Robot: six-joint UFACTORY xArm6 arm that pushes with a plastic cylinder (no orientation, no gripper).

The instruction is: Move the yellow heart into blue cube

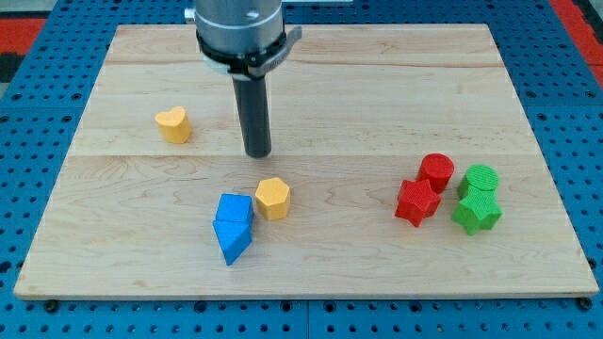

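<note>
The yellow heart [173, 123] sits at the view's upper left of the desk [311, 273], well apart from the blue cube [234, 209], so the push looks not yet begun. The cube touches a second blue block [233, 241] below it and lies just beside a yellow hexagonal block [272, 198]. The end effector is a plain rod with nothing to open or close; its tip [258, 153] touches no block, right of the heart and above the cube.

Table top: pale wooden board [377, 94], planks running left to right
Around it: blue perforated panel [38, 56]
Far right corner: red patch [579, 14]
Light: even, soft
</note>
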